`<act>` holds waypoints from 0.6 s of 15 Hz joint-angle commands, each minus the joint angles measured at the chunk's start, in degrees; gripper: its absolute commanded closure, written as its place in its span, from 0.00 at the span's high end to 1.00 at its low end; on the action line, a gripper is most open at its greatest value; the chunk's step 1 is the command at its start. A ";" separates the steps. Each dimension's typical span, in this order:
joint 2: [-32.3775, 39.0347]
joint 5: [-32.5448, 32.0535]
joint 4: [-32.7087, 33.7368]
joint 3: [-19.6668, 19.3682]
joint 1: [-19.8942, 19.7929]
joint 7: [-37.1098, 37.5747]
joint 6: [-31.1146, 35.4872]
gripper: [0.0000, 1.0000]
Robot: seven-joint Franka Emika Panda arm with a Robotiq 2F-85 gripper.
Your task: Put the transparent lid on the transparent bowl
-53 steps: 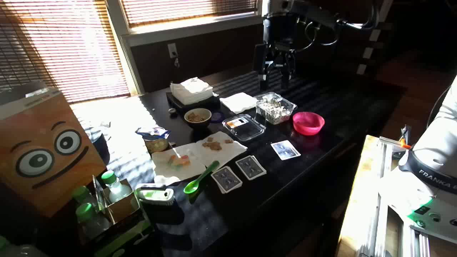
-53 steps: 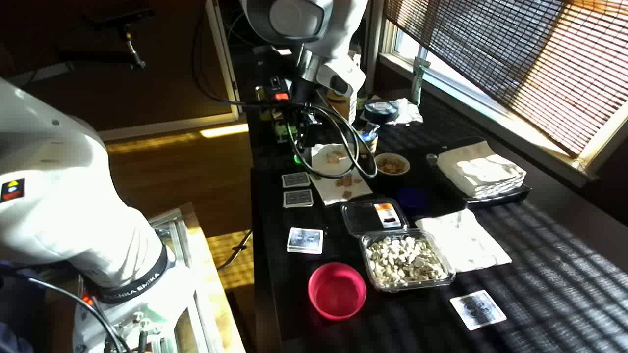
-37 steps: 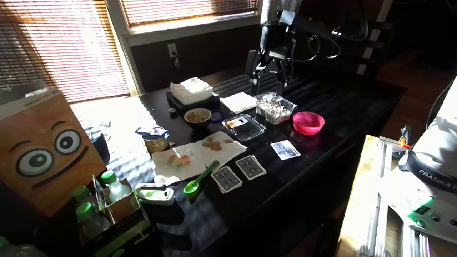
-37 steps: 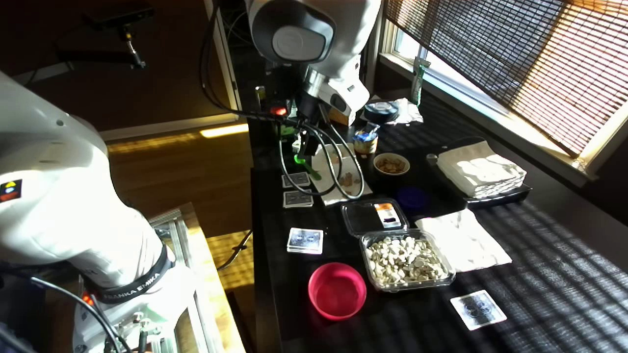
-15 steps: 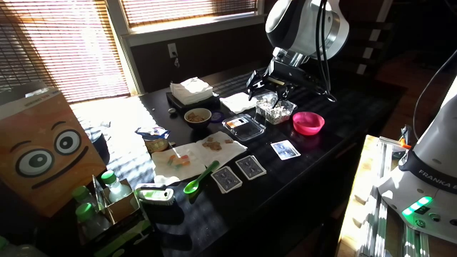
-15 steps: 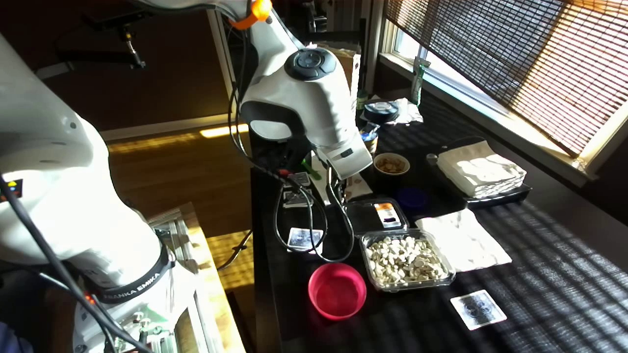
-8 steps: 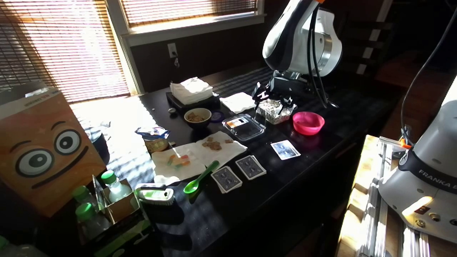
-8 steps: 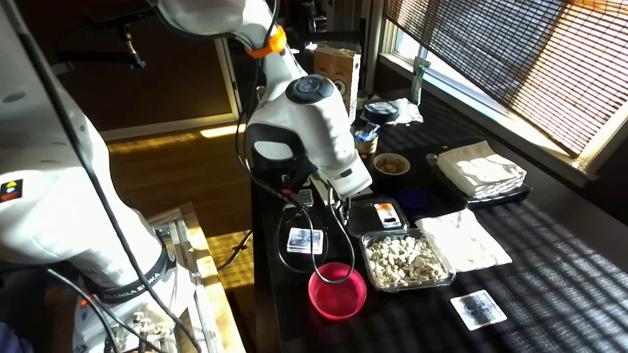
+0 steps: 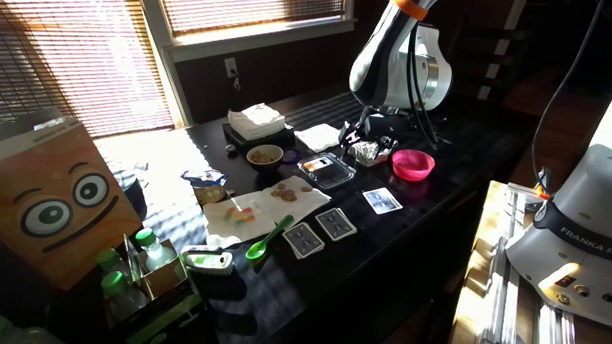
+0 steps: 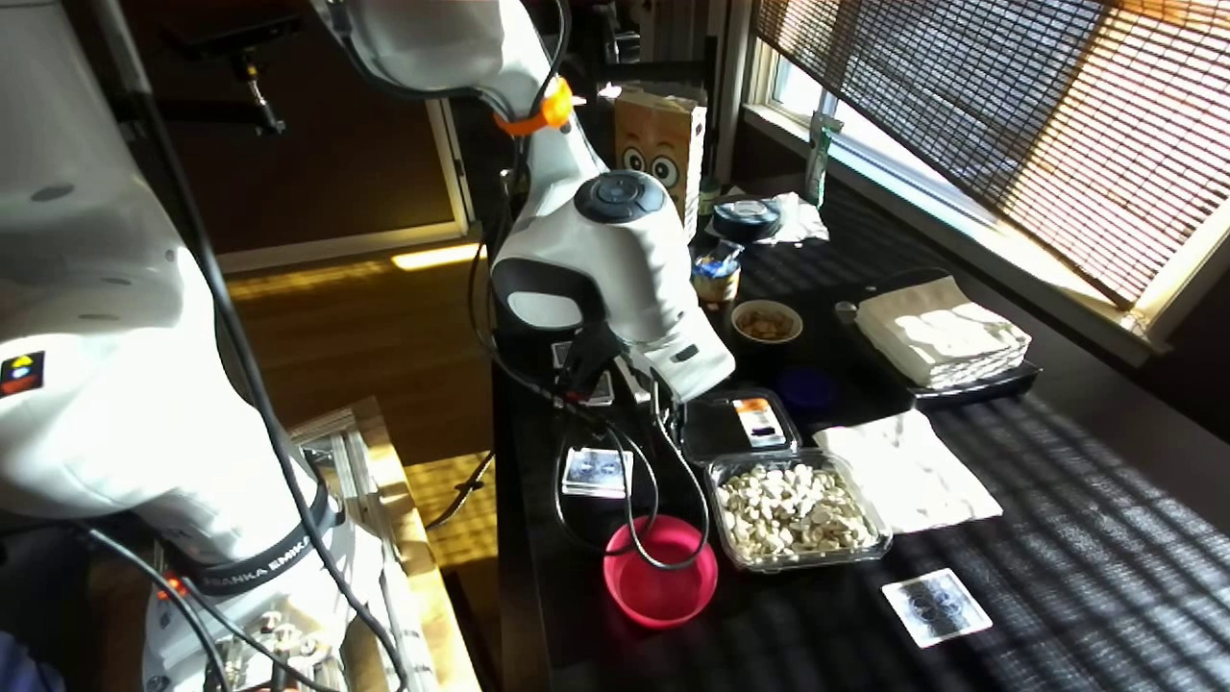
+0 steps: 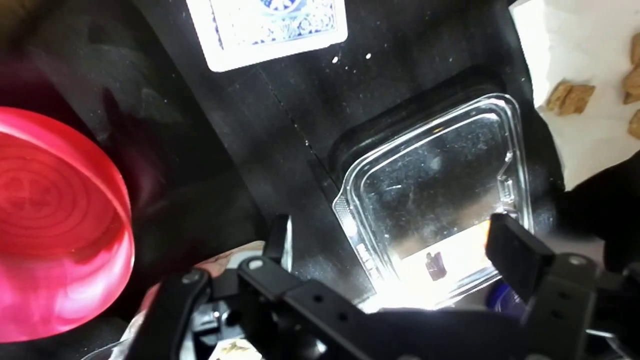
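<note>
Crowding the dark table (image 10: pixel 798 634), many things are noted. At the far left of the wrist view, the pink bowl (image 11: pixel 60 220) is cut off by the frame edge. Cards (image 11: pixel 272 30) are seen at top; paper (image 11: pixel 600 150) with cracker pieces (image 11: pixel 571 98) is seen at upper right. In an exterior view, a snack bowl (image 9: pixel 264 168) is set left of centre, a green spoon (image 9: pixel 270 237) laid lower down near more cards. In an exterior view, part of the paper is hidden by the arm (image 10: pixel 634 264), and a cable loop (image 10: pixel 665 567) is hung across the pink bowl; contact cannot be told. A napkin (image 10: pixel 913 481) is spread at the right of the bowl (image 10: pixel 815 561), which is filled with whitish pieces (image 10: pixel 793 509).

Off the bowl and just beside it, the lid (image 11: pixel 435 185) is laid flat, label (image 11: pixel 465 255) on it, near a purple disc (image 10: pixel 807 389). Right of centre in the wrist view, it is framed between the fingers (image 11: pixel 522 257) of the gripper (image 11: pixel 395 242), held wide apart: its lower right edge is overlapped by the finger at right, while the finger at left is seen clear of its left edge. Whether the lid is touched cannot be told. A little of the bowl is glimpsed at the bottom edge, left of centre.
</note>
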 commanded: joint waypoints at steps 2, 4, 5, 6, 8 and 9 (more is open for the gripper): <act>2.39 1.05 3.55 1.76 -1.37 -4.12 -2.86 1.00; 3.44 0.91 4.26 1.82 -1.21 -4.40 -2.91 1.00; 4.15 0.64 4.50 1.69 -0.98 -4.21 -2.54 1.00; 5.24 0.22 4.72 1.43 -0.55 -3.59 -1.58 1.00; 7.28 0.07 5.28 1.21 -0.10 -2.80 -0.33 1.00; 8.11 0.19 5.63 1.30 -0.13 -2.84 -0.14 1.00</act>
